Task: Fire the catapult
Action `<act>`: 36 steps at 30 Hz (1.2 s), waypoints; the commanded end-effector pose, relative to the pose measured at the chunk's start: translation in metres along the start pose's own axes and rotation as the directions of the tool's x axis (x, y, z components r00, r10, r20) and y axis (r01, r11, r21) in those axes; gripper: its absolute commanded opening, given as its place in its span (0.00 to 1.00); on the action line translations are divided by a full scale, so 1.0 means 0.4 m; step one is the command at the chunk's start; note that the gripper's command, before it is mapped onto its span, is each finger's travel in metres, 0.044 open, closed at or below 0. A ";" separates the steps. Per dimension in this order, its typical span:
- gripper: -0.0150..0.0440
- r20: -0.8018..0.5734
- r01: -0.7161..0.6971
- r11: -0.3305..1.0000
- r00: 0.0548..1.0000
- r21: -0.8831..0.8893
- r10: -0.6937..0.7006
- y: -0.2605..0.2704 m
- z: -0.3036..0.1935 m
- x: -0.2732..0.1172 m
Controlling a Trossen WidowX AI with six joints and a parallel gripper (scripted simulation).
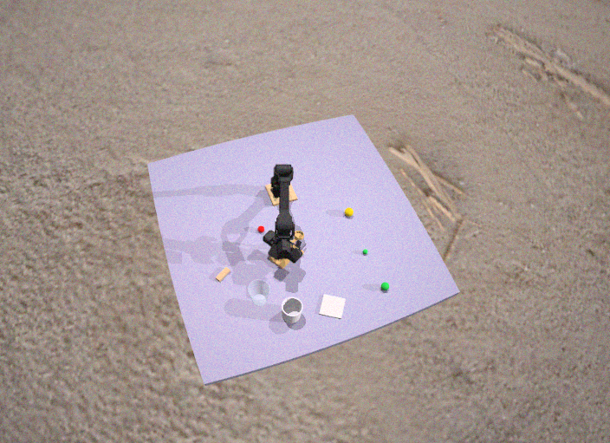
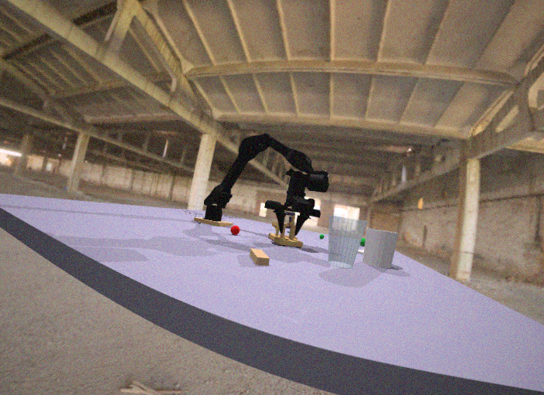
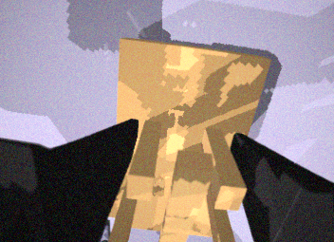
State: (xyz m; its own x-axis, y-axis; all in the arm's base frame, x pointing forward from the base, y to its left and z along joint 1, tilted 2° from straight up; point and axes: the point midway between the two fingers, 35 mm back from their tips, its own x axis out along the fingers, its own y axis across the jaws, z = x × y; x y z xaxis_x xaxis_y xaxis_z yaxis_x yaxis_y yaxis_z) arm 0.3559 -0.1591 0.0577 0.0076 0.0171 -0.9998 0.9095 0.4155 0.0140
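2 cups past catapult (image 1: 281,262) (image 2: 285,240) (image 3: 142,63): white mug (image 1: 292,318) (image 2: 379,249), clear cup (image 1: 258,291) (image 2: 346,241) nr it. Gripper (image 1: 284,253) (image 2: 289,233) (image 3: 185,134) over catapult, fingers partway apart, astride its uprights, no grip. Red ball (image 1: 261,229) (image 2: 235,229) & block (image 1: 223,274) (image 2: 259,257) one side; yellow ball (image 1: 348,212) opp.

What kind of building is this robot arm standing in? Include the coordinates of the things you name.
It looks like a big disused factory or warehouse: a ribbed ceiling on long beams (image 2: 351,68), thick pillars (image 2: 466,219), and worn, patchy walls (image 2: 421,241).
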 end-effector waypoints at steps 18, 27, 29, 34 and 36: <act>1.00 0.005 -0.004 1.000 1.000 0.005 0.004 0.003 0.004 -0.215; 1.00 0.005 -0.009 1.000 1.000 -0.002 0.009 -0.002 -0.003 -0.125; 1.00 0.005 -0.009 1.000 1.000 -0.002 0.009 -0.002 -0.003 -0.121; 1.00 0.005 -0.009 1.000 1.000 -0.002 0.009 -0.002 -0.003 -0.115; 1.00 0.005 -0.009 1.000 1.000 -0.002 0.009 -0.001 -0.002 -0.107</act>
State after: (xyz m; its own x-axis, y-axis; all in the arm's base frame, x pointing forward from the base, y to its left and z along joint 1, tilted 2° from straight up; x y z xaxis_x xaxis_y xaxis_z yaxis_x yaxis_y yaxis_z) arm 0.3547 -0.1601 0.1046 0.0157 0.0133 -0.9998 0.9104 0.4132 0.0198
